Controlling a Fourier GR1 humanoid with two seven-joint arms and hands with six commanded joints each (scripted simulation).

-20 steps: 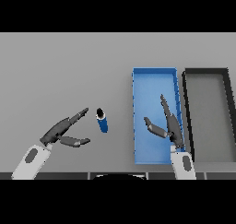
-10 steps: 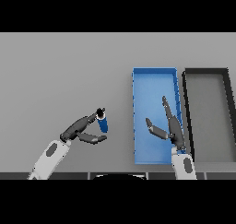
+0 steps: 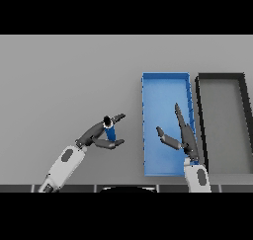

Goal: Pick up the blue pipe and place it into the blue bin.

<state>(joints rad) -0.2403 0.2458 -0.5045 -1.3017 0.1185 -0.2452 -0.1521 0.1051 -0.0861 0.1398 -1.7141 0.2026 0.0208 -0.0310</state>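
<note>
The short blue pipe (image 3: 110,131) with a dark end stands on the grey table left of the blue bin (image 3: 165,81). My left hand (image 3: 97,135) reaches it from the lower left, with fingers behind it and the thumb in front, closing round it. Over the bin's right half my right hand (image 3: 184,137) hovers open, fingers straight and pointing up the view, thumb spread to the left.
A black bin (image 3: 221,78) sits directly right of the blue bin, their long walls nearly touching. The grey table (image 3: 64,76) stretches wide to the left and behind the pipe.
My left hand moved right to the pipe and its fingers and thumb came in around it. The right hand stayed over the blue bin.
</note>
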